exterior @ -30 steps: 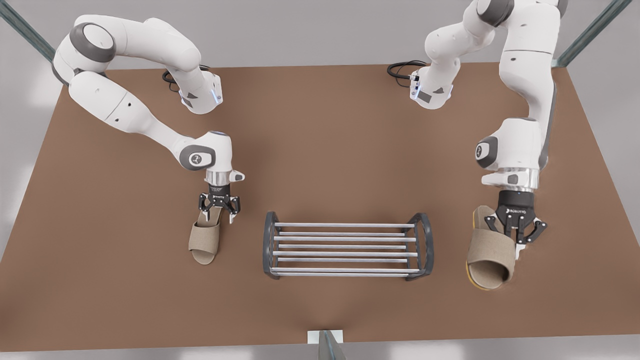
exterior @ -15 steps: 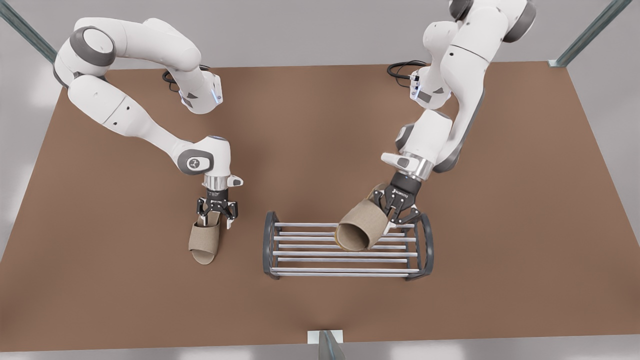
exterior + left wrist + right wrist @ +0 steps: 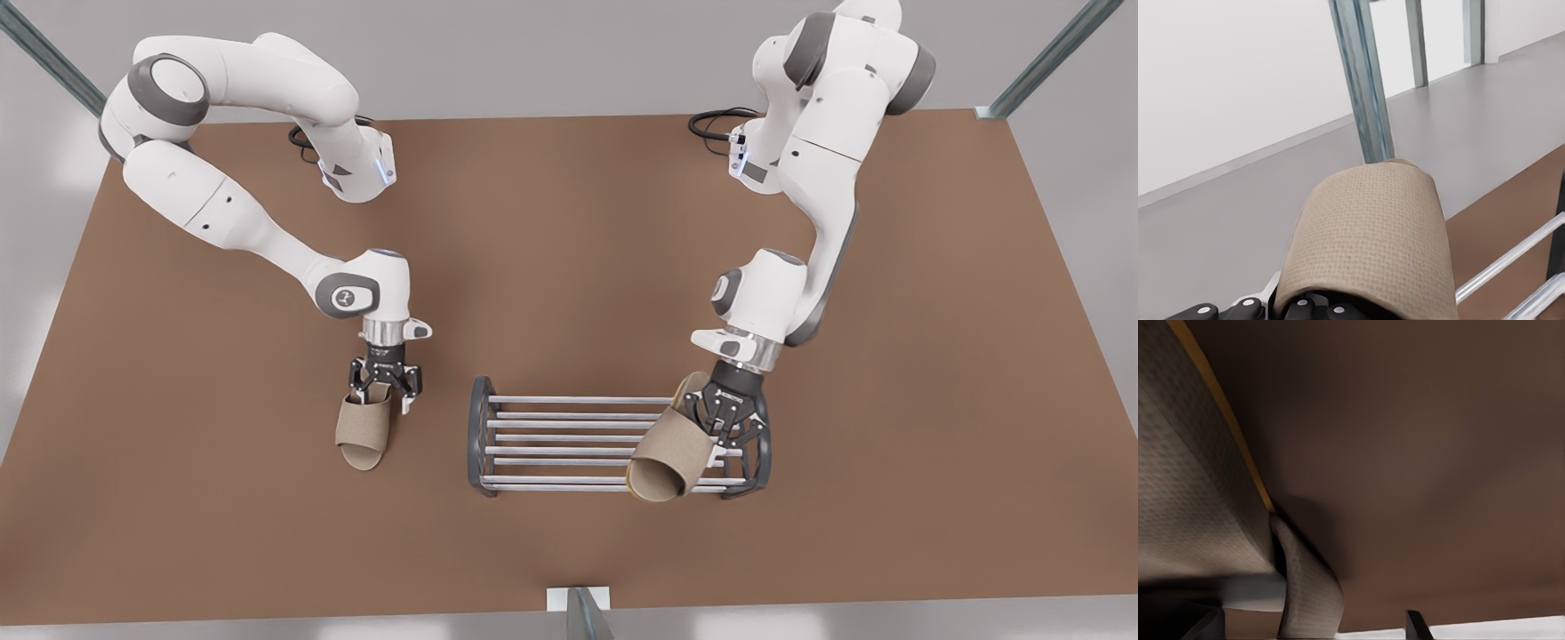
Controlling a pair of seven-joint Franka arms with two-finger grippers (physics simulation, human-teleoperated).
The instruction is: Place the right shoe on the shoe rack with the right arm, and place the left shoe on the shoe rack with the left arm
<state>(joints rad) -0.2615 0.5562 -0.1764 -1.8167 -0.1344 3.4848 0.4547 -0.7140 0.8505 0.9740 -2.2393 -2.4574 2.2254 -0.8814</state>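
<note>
Front view, read as a clock face: the shoe rack (image 3: pixel 569 425) sits on the brown desk (image 3: pixel 569 267) a little toward 6 o'clock from the middle, with its silver rods running from 9 to 3. My left arm (image 3: pixel 831 133) comes down from about 1 o'clock. Its left claw (image 3: pixel 729 433) is over the rack's 3 o'clock end, pinching the woven band of the left shoe (image 3: pixel 665 453). That slipper is tilted across the rods, with its open toe pointing toward 7 and reaching past the rod nearest 6. I cannot tell whether it already touches the rods.

My right arm (image 3: pixel 222 204) reaches in from 10 o'clock. The right claw (image 3: pixel 385 384) is down at the heel of the right shoe (image 3: pixel 362 431), which lies on the desk just off the rack's 9 o'clock end, toe toward 6. I cannot tell whether this claw is gripping.

Left wrist view: the slipper's woven band fills the foreground right at the claw. Two rack rods are close beside it, and a metal post (image 3: pixel 1361 80) stands against the pale wall behind.

Right wrist view: the right shoe's fabric and yellow sole edge loom close over the dark desk surface.
</note>
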